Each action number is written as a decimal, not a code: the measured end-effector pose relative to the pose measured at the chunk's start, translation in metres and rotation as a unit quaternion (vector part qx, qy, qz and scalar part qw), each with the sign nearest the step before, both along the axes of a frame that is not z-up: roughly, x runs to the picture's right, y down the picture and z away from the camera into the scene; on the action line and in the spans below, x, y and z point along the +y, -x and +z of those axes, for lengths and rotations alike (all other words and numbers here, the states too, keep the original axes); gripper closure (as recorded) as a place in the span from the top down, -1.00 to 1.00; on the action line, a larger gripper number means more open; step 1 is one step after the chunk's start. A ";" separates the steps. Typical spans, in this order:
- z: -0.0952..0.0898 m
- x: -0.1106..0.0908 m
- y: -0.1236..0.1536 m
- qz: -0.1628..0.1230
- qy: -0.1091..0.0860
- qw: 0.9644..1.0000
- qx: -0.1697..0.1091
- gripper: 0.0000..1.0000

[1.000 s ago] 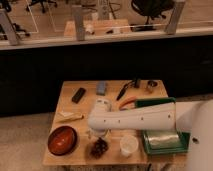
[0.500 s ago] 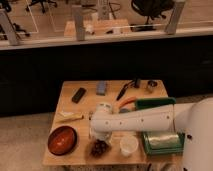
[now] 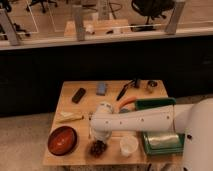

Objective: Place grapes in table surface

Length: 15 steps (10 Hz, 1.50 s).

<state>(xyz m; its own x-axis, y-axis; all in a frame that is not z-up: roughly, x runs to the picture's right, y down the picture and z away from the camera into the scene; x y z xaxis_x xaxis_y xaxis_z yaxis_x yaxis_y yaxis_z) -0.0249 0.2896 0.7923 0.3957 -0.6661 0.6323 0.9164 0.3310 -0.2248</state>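
The table surface [image 3: 82,107] is a pale tan rectangle of smooth, plain wood. The grapes [image 3: 98,148] lie on it close to the front edge. They form a small, lumpy, dark reddish-purple cluster between a round, glossy red-brown bowl [image 3: 62,140] towards the front left corner and a small white cup [image 3: 129,145] to the right. The robot's thick, smooth white arm [image 3: 145,120] reaches in from the right side across the front half of the table and ends in a rounded wrist. The gripper [image 3: 100,136] hangs below that wrist, directly behind and above the grapes. Most of it is hidden by the arm, but it is nearly closed; I cannot tell whether it touches the bunch. A green rectangular tray [image 3: 156,103] with raised walls sits by the right edge, partly under the arm, and something pale and shiny lies inside it. A flat, yellowish, crumpled-looking item [image 3: 70,116] rests near the left edge. Along the back edge sit a flat black rectangular block [image 3: 78,95], a grey-blue oblong [image 3: 102,88], a slim dark utensil [image 3: 122,92] and a small round object [image 3: 151,86] near the back right corner. An orange tapered piece [image 3: 127,102] lies just behind the arm.
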 end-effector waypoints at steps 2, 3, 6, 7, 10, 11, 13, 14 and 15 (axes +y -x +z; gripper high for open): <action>-0.002 -0.001 0.000 0.005 -0.001 1.000 -0.005 -1.00; -0.010 -0.005 -0.005 0.024 -0.009 0.999 -0.020 -1.00; -0.056 -0.033 -0.025 0.063 -0.041 0.996 -0.052 -1.00; -0.076 -0.046 -0.031 0.075 -0.052 0.994 -0.064 -1.00; -0.145 -0.090 -0.047 0.113 -0.092 0.983 -0.108 -1.00; -0.167 -0.105 -0.052 0.127 -0.107 0.978 -0.125 -1.00; -0.203 -0.131 -0.057 0.145 -0.130 0.969 -0.151 -1.00; -0.219 -0.146 -0.055 0.148 -0.137 0.966 -0.160 -1.00; -0.227 -0.154 -0.051 0.146 -0.139 0.966 -0.164 -1.00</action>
